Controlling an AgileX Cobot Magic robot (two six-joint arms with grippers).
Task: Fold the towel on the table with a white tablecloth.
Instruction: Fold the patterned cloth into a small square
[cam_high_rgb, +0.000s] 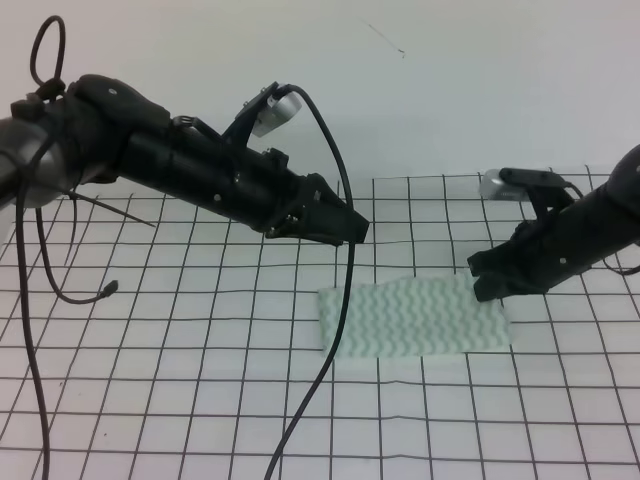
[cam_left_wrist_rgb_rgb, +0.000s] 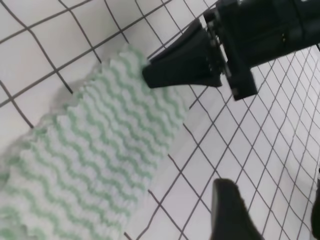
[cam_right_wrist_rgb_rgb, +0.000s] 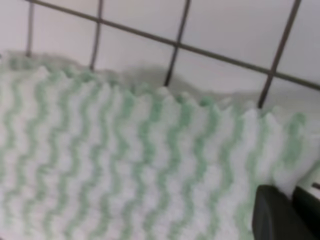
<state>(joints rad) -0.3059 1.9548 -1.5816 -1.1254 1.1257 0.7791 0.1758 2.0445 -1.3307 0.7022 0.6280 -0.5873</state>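
The towel (cam_high_rgb: 415, 318), pale green and white with wavy stripes, lies on the white grid tablecloth (cam_high_rgb: 180, 380) right of centre. It also shows in the left wrist view (cam_left_wrist_rgb_rgb: 95, 150) and fills the right wrist view (cam_right_wrist_rgb_rgb: 125, 165). My right gripper (cam_high_rgb: 483, 283) is down at the towel's far right corner. In the left wrist view (cam_left_wrist_rgb_rgb: 150, 75) its jaws look closed together on the towel's edge. Both of its fingers (cam_right_wrist_rgb_rgb: 275, 220) show beside the bunched cloth. My left gripper (cam_high_rgb: 355, 228) hangs above the table behind the towel's left end, open and empty, with both fingers (cam_left_wrist_rgb_rgb: 230, 210) in view.
A black cable (cam_high_rgb: 335, 330) hangs from the left arm and crosses the towel's left end. Another thin cable (cam_high_rgb: 100, 292) dangles at the left. A plain white wall (cam_high_rgb: 450, 80) stands behind the table.
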